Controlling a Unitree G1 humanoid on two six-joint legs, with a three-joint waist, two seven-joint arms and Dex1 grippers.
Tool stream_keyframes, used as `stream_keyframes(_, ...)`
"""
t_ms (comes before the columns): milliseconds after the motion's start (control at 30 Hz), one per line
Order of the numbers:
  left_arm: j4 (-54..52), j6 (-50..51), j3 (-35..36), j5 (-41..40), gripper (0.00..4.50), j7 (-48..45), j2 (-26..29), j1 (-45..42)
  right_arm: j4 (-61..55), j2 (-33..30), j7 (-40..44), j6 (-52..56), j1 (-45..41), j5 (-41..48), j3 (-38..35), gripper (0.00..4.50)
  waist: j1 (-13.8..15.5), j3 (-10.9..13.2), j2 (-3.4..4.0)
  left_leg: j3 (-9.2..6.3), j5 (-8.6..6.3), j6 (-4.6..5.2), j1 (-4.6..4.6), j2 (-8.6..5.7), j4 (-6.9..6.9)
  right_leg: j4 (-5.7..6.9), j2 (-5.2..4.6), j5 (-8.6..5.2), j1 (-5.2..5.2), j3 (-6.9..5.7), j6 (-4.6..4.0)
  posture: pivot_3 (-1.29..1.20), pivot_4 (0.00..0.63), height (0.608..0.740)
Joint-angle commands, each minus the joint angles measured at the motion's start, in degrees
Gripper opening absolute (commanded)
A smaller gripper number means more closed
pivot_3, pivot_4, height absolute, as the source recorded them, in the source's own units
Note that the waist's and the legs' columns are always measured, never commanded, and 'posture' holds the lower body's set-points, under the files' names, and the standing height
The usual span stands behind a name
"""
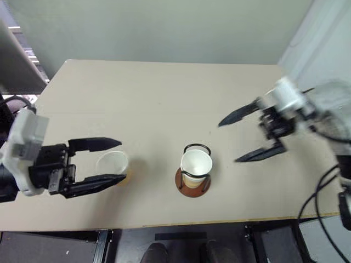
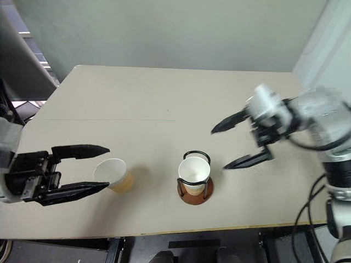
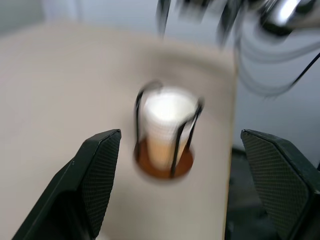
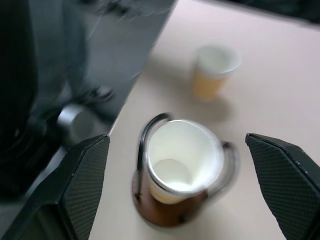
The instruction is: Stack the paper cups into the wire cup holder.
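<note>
The left gripper (image 1: 112, 161) has its fingers wide apart and empty, high above the bench; a loose paper cup (image 1: 112, 164) stands near the bench's (image 1: 153, 98) front edge. The right gripper (image 1: 244, 139), wide and empty, hangs beside the wire cup holder (image 1: 193, 181), which has a cup (image 1: 196, 167) standing inside.

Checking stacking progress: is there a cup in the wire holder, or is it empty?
In. A paper cup stands upright inside the wire holder; another cup stands on the table.
</note>
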Motion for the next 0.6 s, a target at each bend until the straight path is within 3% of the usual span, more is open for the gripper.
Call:
stream_keyframes(33, 2.15, -6.64, -5.26, 11.23, 4.12, -0.70, 2.84, 0.81, 1.36, -3.59, -1.21, 5.14, 4.28, 6.54, -10.40, 4.44, 0.16, -0.01, -0.01, -0.01, 0.00, 0.00, 0.05, 0.02, 0.00, -0.01, -0.01, -0.01, 0.05, 0.00, -0.01, 0.00, 0.150, 0.740)
stream_keyframes(100, 4.36, -11.34, -10.23, 17.82, 4.12, -0.93, 4.34, 0.32, 0.92, -5.16, -3.85, 8.88, 6.38, 10.25, -16.41, 4.44, 0.27, 0.02, 0.04, -0.05, 0.02, -0.03, 0.07, 0.01, 0.01, 0.03, -0.04, -0.01, 0.01, 0.03, -0.01, 0.00, 0.150, 0.740)
stream_keyframes(333, 11.85, -19.78, -24.20, 28.49, 4.12, -4.19, 7.83, -6.72, -9.11, -7.80, -14.96, 18.42, 13.76, 21.88, -32.57, 4.44, -0.03, 0.04, 0.06, 0.02, 0.01, -0.07, 0.23, 0.01, -0.07, 0.36, -0.04, -0.15, -0.07, 0.03, -0.26, 0.00, 0.150, 0.740)
stream_keyframes(600, 17.21, -24.52, -33.57, 35.47, 4.12, -7.18, 8.87, -13.70, -15.21, -8.52, -21.04, 18.83, 18.68, 24.35, -35.62, 4.44, -0.72, 0.02, 0.02, 0.06, -0.04, 0.00, 0.26, -0.01, -0.17, 0.38, -0.04, -0.18, -0.14, 0.02, -0.31, 0.00, 0.150, 0.740)
